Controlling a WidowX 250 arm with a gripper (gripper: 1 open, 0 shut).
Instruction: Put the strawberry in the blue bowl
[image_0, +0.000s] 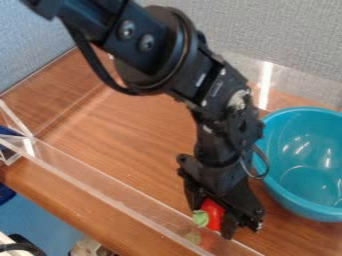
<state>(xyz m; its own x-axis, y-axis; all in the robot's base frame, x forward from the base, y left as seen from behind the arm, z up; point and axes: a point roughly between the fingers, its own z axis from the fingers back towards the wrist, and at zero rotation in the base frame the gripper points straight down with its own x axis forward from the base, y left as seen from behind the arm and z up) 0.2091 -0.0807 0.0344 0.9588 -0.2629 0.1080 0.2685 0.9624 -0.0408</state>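
A black robot arm (160, 50) is seen bent down over a brown wooden desk (107, 110), its pincer (218, 213) pointed straight down at the near edge. The pincer is closed on the strawberry (203, 215), which is held low, at or just above the desk surface; contact with the wood cannot be made out. Much of the red fruit is shown between the dark fingers, with its green cap at its lower left edge, so its tip points the other way, up and right into the pincer. The blue bowl (307, 165) is set upright on the desk just to the right of the pincer, its opening turned upward and its deep inside in view. A clear plastic wall (94, 185) is seen running along the desk's front edge, directly before the held strawberry.
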